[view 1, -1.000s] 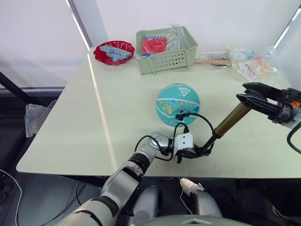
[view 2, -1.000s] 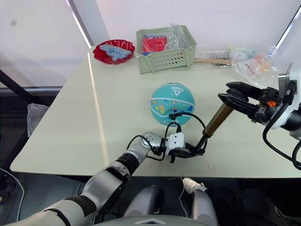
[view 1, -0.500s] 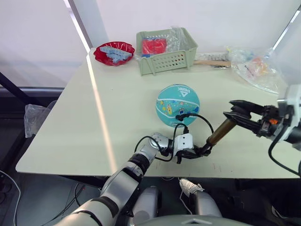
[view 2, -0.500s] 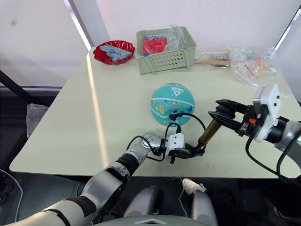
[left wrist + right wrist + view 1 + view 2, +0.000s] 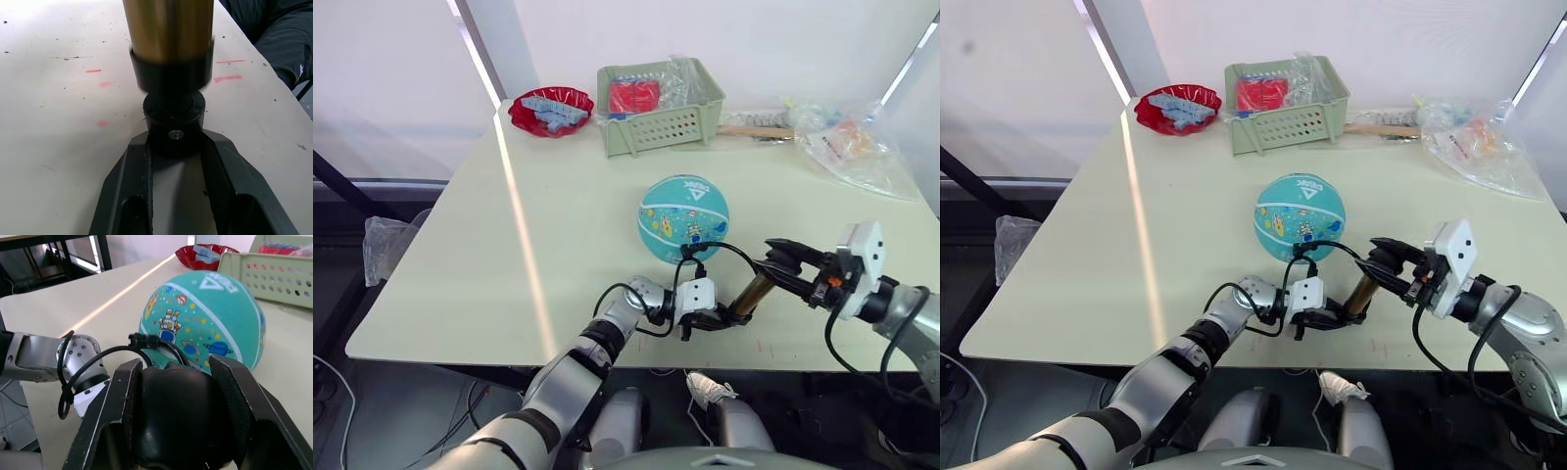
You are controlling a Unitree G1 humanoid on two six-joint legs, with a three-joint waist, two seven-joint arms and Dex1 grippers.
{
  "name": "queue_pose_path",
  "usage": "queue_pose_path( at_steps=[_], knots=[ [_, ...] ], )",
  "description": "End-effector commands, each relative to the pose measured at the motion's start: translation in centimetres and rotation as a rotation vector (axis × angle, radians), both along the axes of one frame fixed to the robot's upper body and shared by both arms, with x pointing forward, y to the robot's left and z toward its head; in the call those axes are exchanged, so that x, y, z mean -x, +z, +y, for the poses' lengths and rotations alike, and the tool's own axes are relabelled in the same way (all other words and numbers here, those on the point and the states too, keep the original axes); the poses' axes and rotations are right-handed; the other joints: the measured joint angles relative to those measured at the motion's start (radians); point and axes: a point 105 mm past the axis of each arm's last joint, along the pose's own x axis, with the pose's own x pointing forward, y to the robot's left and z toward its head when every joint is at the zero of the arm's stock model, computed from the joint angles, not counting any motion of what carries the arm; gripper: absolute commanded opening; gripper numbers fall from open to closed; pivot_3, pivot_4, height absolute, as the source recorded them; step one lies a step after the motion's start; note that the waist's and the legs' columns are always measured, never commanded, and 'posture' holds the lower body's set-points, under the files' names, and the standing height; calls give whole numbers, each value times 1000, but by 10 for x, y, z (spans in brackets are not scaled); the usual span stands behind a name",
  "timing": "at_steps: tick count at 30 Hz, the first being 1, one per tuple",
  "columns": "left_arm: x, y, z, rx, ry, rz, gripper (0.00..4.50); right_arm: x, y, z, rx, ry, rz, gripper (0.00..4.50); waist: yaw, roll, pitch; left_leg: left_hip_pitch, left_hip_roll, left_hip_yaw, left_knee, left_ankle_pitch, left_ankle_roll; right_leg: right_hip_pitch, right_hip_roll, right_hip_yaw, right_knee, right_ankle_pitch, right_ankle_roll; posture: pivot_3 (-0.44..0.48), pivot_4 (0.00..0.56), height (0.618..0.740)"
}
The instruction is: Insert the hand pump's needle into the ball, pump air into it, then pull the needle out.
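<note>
Bright daylight, streak of table (image 5: 558,225) glare

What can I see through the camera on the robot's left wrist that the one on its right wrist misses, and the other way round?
Left wrist view: the pump's black lower end clamped between the left fingers, on a table with small red marks.

Right wrist view: the right fingers around the black handle, the ball with the hose fitting at its skin, a red bowl and a green basket.

Both: the hand pump and the tabletop.
</note>
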Motion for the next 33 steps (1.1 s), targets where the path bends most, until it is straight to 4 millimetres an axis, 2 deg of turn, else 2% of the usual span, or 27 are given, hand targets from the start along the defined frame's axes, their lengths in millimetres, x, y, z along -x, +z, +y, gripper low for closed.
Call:
queue_pose_path(
  at_steps=[1,6,14,19,24,29,33],
  knots=[
    [18,-39,19,-143,18,112,1013,9,-17,15,-16,72,80,1636,0,0,0,0,0,0,0,0,0,0,0,0,0,0,0,0,150,737],
    [17,-39,21,-145,21,110,1013,7,-1,11,-39,61,32,1636,0,0,0,0,0,0,0,0,0,0,1,0,0,0,0,0,150,737],
    [18,-40,22,-148,15,118,1013,7,54,-6,-69,62,-64,1636,3,3,3,-1,-1,0,0,0,0,0,0,-1,-1,0,0,0,150,737],
    [19,-40,21,-148,11,118,1013,8,78,-12,-79,65,-94,1636,3,4,6,-3,-2,0,0,0,0,-1,-1,-1,-1,1,-2,0,150,737],
    [18,-40,21,-150,7,116,1013,11,115,-24,-123,61,-161,1636,3,6,10,-4,-2,0,0,0,0,-1,-4,-2,-1,1,-1,0,150,737],
    [18,-40,21,-151,6,115,1013,15,135,-28,-141,68,-188,1636,4,7,10,-13,-3,-1,1,0,1,-9,-1,-3,0,2,0,0,150,737],
    [19,-40,22,-152,6,116,1013,17,147,-29,-156,70,-208,1636,3,6,10,-14,-4,-1,2,0,1,-10,-1,-3,0,2,-1,0,150,737]
  ],
)
